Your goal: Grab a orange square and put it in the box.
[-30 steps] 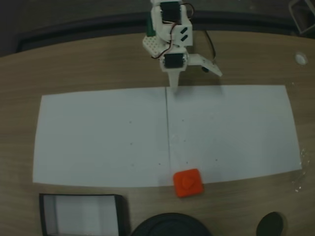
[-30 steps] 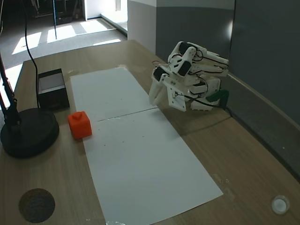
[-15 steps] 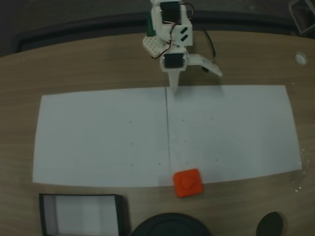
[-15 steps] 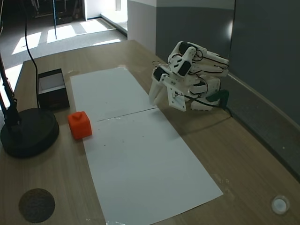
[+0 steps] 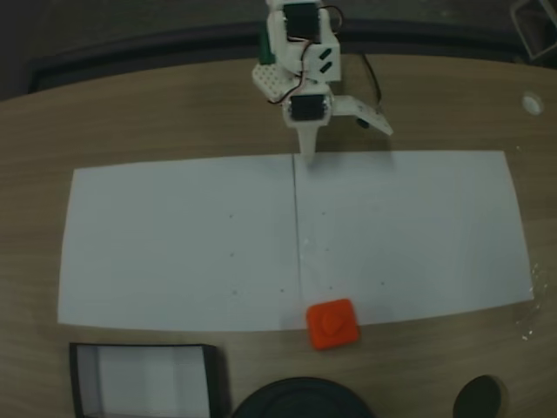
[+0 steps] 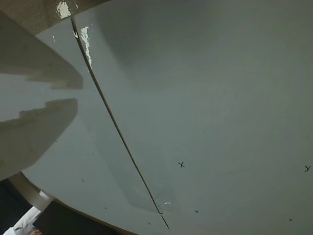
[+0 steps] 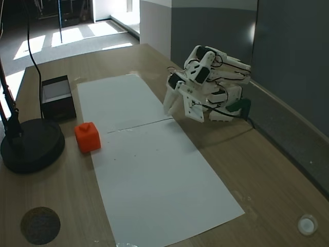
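Orange-red, rounded at the corners: the orange square is seen straddling the near edge of the white paper, half on the wooden table. Nearer the camera than the paper, off its left end in a fixed view, the box lies open, its whitish floor bare. A round black base is set just beside the block and the box. At the paper's far edge the gripper is held folded and tip-down, its jaws shut on nothing, well apart from the block. Risk judged: the reach across the paper is long, and a low approach could push the block against the base.
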Robot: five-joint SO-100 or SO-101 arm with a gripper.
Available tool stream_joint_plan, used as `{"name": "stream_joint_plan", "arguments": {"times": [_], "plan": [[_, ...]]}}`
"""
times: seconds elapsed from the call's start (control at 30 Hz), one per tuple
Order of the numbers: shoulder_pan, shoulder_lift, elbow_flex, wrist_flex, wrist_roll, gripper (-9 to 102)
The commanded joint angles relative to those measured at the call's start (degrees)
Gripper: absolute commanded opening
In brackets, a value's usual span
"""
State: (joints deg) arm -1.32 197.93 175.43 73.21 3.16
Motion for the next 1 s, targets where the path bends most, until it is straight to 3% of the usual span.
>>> {"name": "stream_joint_plan", "arguments": {"times": [0.0,0.67,0.87,0.97], "plan": [[0.26,1.14,-3.52,0.88,-0.18,0],[0.62,1.23,-8.44,-2.20,-0.44,0],[-0.18,0.09,-20.48,-6.33,-13.80,25],[-2.81,-5.19,-23.73,-8.09,-13.27,27]]}}
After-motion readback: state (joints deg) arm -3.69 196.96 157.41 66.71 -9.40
